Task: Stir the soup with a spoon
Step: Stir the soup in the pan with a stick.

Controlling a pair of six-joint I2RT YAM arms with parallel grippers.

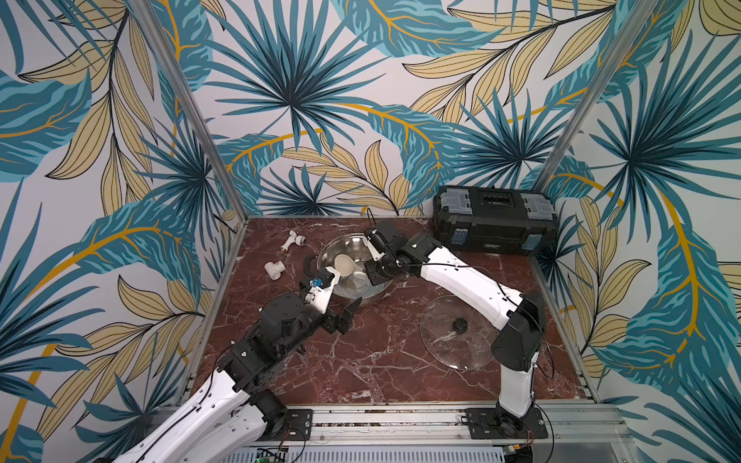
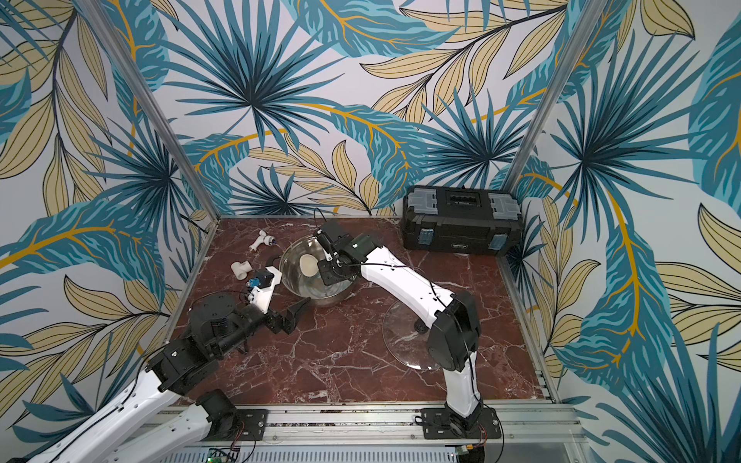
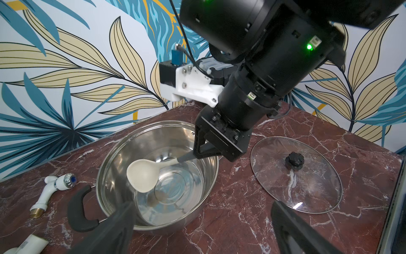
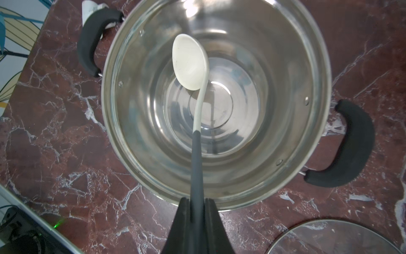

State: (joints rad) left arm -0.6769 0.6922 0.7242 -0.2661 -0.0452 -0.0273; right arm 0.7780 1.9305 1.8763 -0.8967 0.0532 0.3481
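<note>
Right wrist view, right end effector (image 4: 197,203): both black fingers pinched tight on the slim grey handle of the long spoon (image 4: 196,140), which has a cream-white deep bowl.
Right wrist view, spoon: the handle crosses the rim of the round stainless-steel pot (image 4: 118,132). The bowl hangs inside, off-centre toward one black side handle. Contact with the bottom not readable.
Left wrist view, left end effector (image 3: 202,205): fingers spread wide with nothing between them, pointing at the pot from just outside its wall.
Left wrist view, spoon: slants down from the right end effector, bowl within the pot.
Left wrist view, round glass lid with a black knob (image 3: 312,191): flat on the red-brown marble table (image 3: 230,198), beside the pot, not touching it.
Left wrist view, white plastic tap fitting with a blue-dotted knob (image 3: 56,187): lying on the table on the pot's opposite side.
Top view, white plastic tee fitting (image 1: 274,269): on the table near the tap fitting, apart from the pot.
Top view, black plastic toolbox with grey latches (image 1: 495,226): far right corner of the table, against the wall.
Both top views, arms: right end effector over the pot; left end effector raised at its near left side.
</note>
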